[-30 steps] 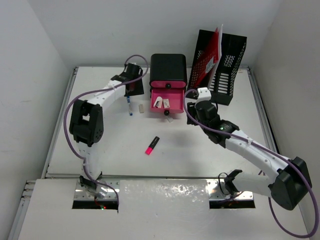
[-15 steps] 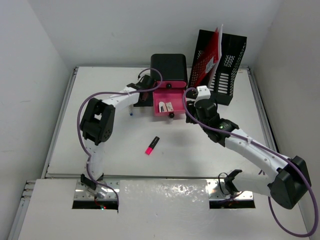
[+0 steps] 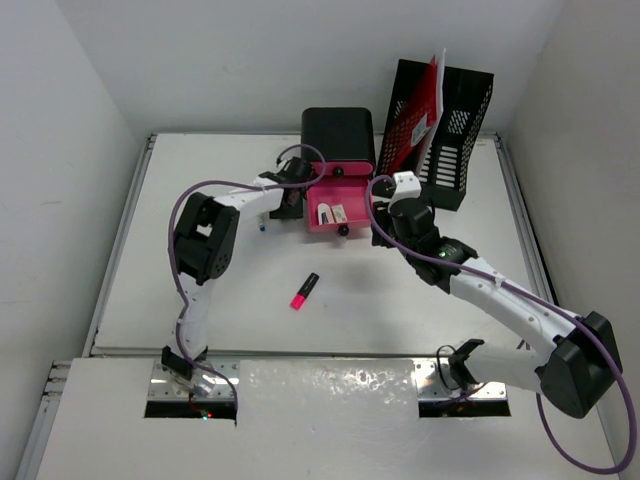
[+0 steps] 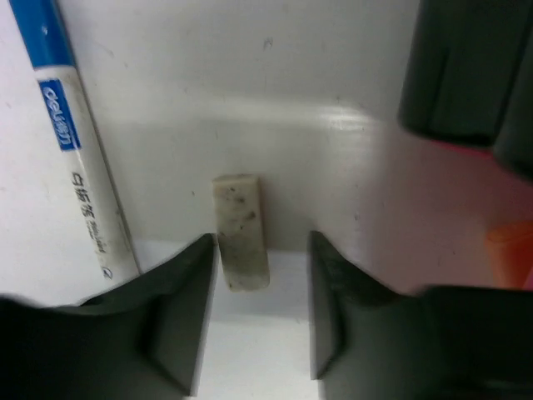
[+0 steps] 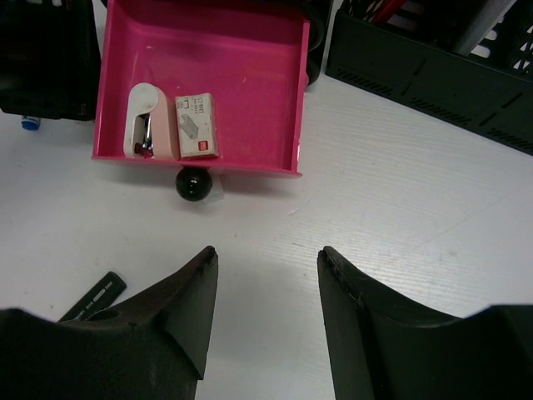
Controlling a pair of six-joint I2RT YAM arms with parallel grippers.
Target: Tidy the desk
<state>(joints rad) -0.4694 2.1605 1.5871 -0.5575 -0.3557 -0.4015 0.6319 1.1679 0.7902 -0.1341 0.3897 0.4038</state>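
The white desk (image 3: 200, 290) holds a black drawer unit (image 3: 338, 140) with its pink drawer (image 3: 335, 205) pulled open. My left gripper (image 3: 290, 205) is low beside the drawer's left side. In the left wrist view it (image 4: 262, 250) is open, with the near end of a dirty beige eraser (image 4: 241, 232) lying on the desk between the fingertips; no pad visibly touches it. A blue-and-white pen (image 4: 79, 167) lies just left of it. My right gripper (image 5: 265, 258) is open and empty, above the desk in front of the drawer (image 5: 200, 75).
The drawer holds a white-and-pink stapler (image 5: 148, 121) and a staples box (image 5: 197, 125); its black knob (image 5: 193, 183) faces me. A pink highlighter (image 3: 304, 290) lies mid-desk. A black mesh file holder (image 3: 450, 110) with a red folder stands at the back right.
My left arm has moved down and slightly right beside the drawer, over the eraser. The right arm has hardly moved.
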